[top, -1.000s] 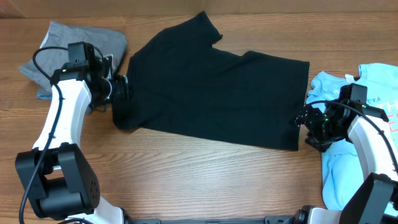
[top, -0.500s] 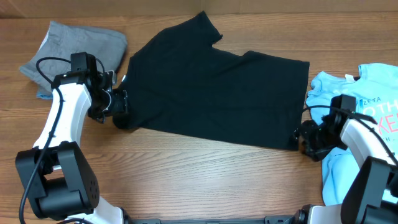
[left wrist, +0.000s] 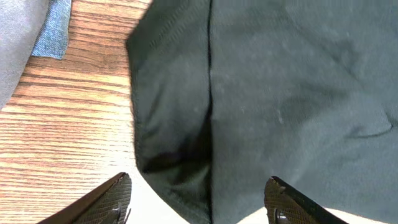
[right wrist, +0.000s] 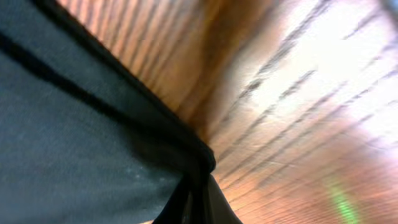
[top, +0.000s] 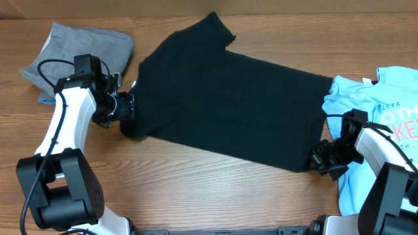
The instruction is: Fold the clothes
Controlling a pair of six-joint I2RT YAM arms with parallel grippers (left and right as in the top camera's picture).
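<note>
Change at the right: the right end effector (top: 322,156) has come down and outward toward the near edge of the worktop (top: 215,189) over the last second; the hem corner of the black T-shirt (top: 228,104) has travelled with it
Change in the cloth: the shirt's right side, squared off a second ago, is now drawn into a slanting corner that reaches toward the light blue T-shirt (top: 385,111); the two now lie just beside each other, perhaps touching
Change at the left: the left end effector (left wrist: 198,198) has dropped a little and then held at the shirt's left edge
Right grip: clamped on the hem corner; its wrist view is blurred but shows the closed fingertips; this is also judged from the cloth bunching to a point at the frame's bottom edge and from the corner following the arm
Left grip: fingers spread wide with the black cloth lying between them, nothing pinched
Meaning for the task: the shirt looks to be in the spreading step, pulled flat before any fold; no fold is made yet
Where the shirt is: centre of the worktop, lying open in a single layer, one sleeve pointing to the far edge
Count of garments: three; one black, one light blue at the right, one grey garment (top: 85,42) crumpled at the far left
Count of arms: two, one end effector each
</note>
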